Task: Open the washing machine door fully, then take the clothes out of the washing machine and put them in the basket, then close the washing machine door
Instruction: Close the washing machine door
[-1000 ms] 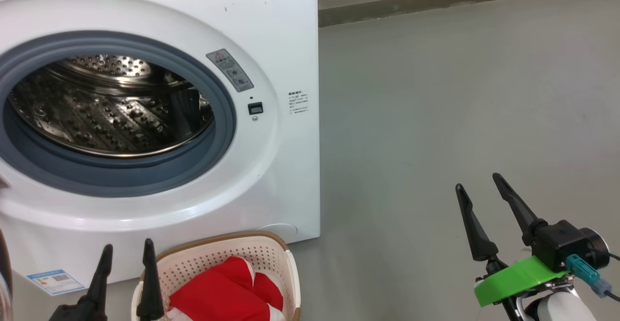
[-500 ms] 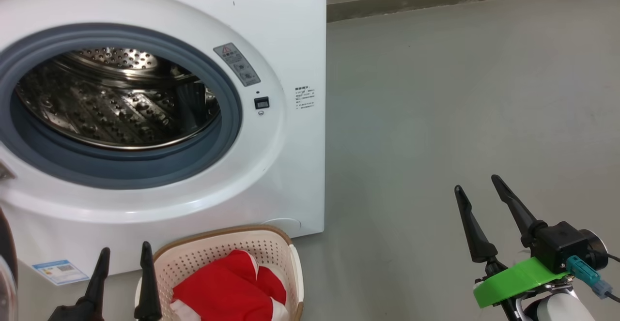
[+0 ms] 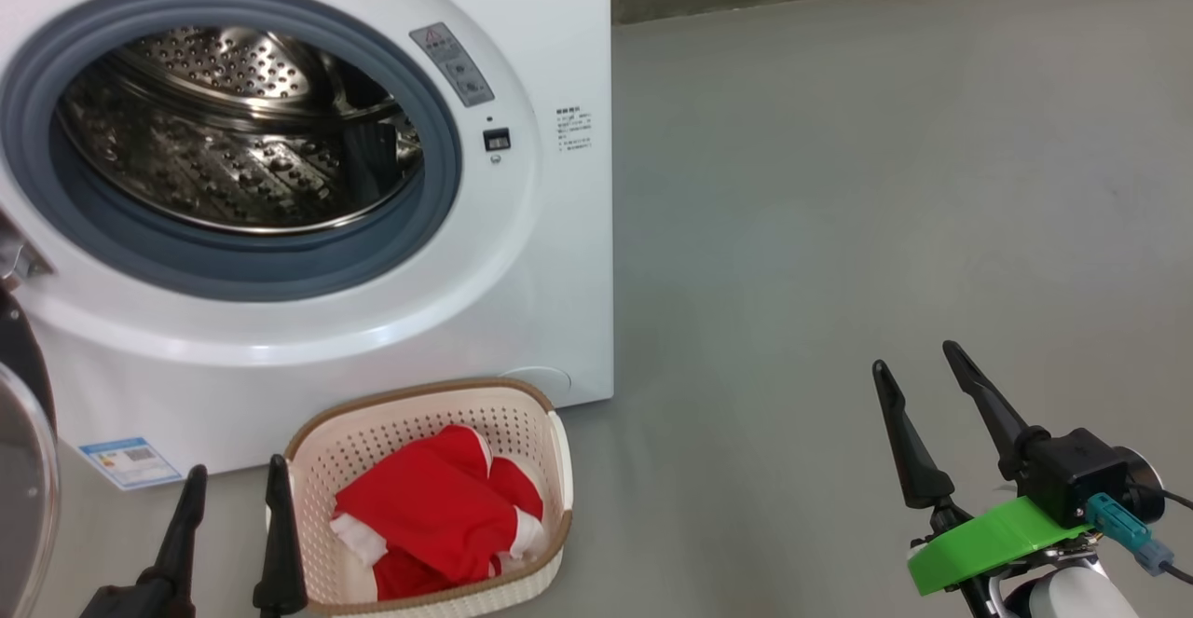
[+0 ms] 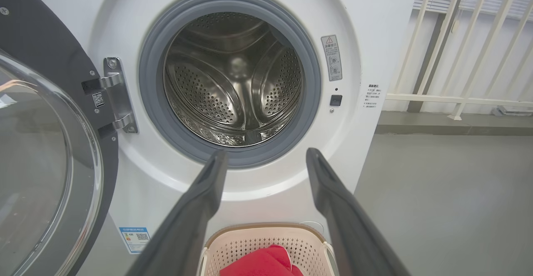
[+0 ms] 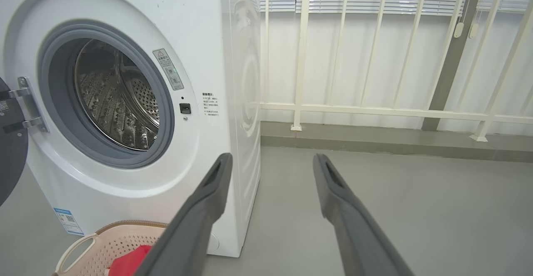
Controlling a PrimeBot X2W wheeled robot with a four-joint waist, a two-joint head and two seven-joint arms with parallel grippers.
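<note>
White sheet metal formed the boxy front-loading washing machine (image 3: 550,31), which stood on a grey concrete floor (image 3: 839,180). Its large round door (image 4: 41,151), a glossy black rim around a bulging clear glass bowl, hung swung out to the left on a steel hinge (image 4: 118,95), leaving the mouth uncovered. Inside the grey rubber ring (image 3: 252,268) the perforated steel drum (image 3: 233,133) gleamed. A small blue label (image 3: 130,461) was stuck low on the front panel.

The small cream-white perforated plastic basket (image 3: 550,441), with its brown woven-look rim, sat on the floor just in front of the machine, below the lower right of the opening. The bright red clothes (image 3: 429,506) with white cuffs lay bunched inside it, below the rim.

The left fingers (image 3: 278,525), two long dark prongs, were spread wide and held nothing. They hovered just beside the basket's left wall, and in the left wrist view they pointed towards the lower edge of the drum opening. The right fingers (image 3: 909,441) were likewise parted wide and empty, over the floor to the right, well apart from both machine and basket. Beyond the machine, in the right wrist view, a cream railing (image 5: 374,109) ran before a white wall.
</note>
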